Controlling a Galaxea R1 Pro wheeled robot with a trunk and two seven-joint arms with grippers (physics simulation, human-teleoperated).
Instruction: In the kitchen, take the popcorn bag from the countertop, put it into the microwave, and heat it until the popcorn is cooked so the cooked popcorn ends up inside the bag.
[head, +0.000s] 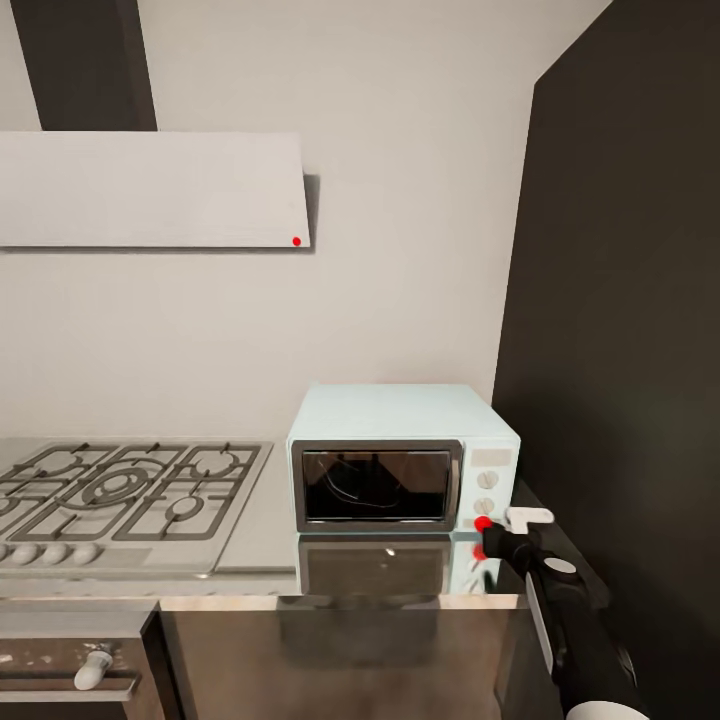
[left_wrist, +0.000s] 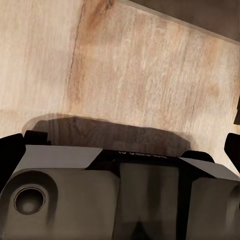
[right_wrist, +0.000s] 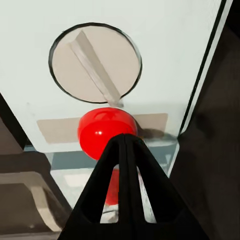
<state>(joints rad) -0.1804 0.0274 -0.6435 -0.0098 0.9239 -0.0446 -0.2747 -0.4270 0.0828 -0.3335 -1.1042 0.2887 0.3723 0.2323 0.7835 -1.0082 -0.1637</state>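
The pale-blue microwave (head: 400, 465) stands on the steel countertop (head: 262, 545) with its dark glass door closed. The glass shows only faint outlines, so I cannot make out the popcorn bag or the popcorn. My right gripper (head: 486, 530) is shut, and its joined fingertips (right_wrist: 125, 142) touch the round red light (right_wrist: 102, 131) at the foot of the white control panel, just under a knob (right_wrist: 95, 60). My left gripper (left_wrist: 120, 150) hangs low over the wood floor (left_wrist: 140, 65), its fingers spread wide with nothing between them.
A gas hob (head: 120, 495) with grates lies left of the microwave, under a grey hood (head: 150, 190). A tall dark cabinet (head: 620, 300) rises close on the right of the microwave. The built-in oven front (head: 70, 665) sits below the hob.
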